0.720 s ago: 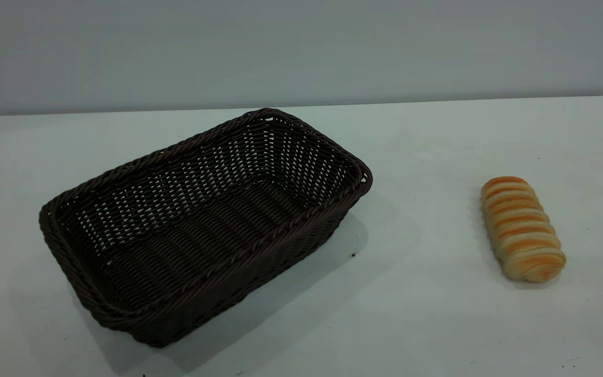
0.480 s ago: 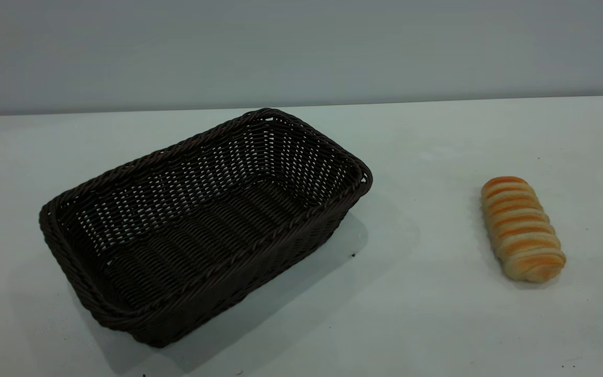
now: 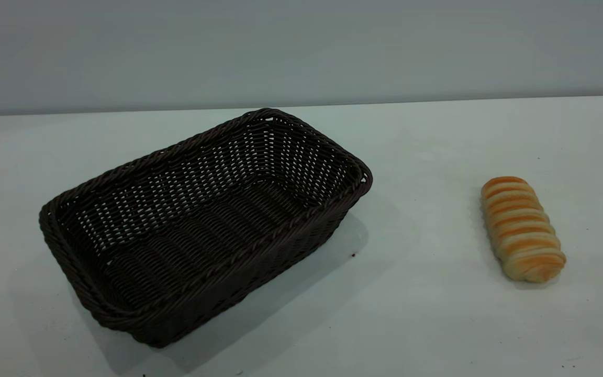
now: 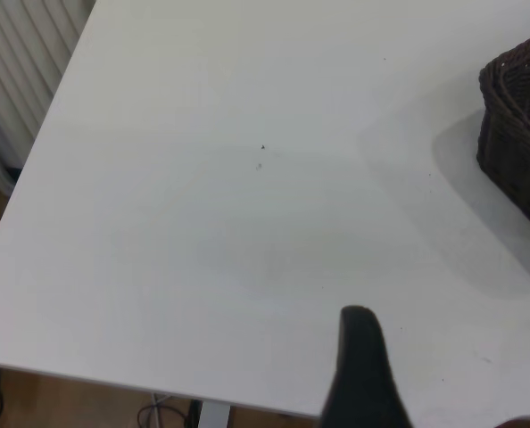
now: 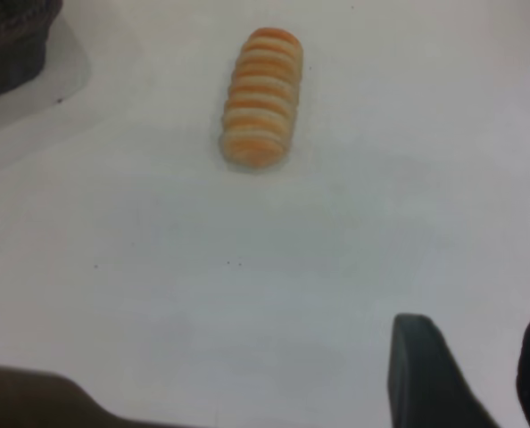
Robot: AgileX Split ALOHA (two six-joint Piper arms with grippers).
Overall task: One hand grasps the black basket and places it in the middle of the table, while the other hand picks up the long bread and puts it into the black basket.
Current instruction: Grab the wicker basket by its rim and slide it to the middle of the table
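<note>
The black basket stands empty at the left of the white table, set at an angle. The long bread lies striped side up on the table at the right, well apart from the basket. Neither arm shows in the exterior view. In the left wrist view my left gripper is open and empty above bare table, with a corner of the basket off to one side. In the right wrist view my right gripper is open and empty, short of the bread; a basket corner shows farther off.
The white table has bare surface between basket and bread. The table's edge shows in the left wrist view, with floor and a ribbed white panel beyond it. A grey wall stands behind the table.
</note>
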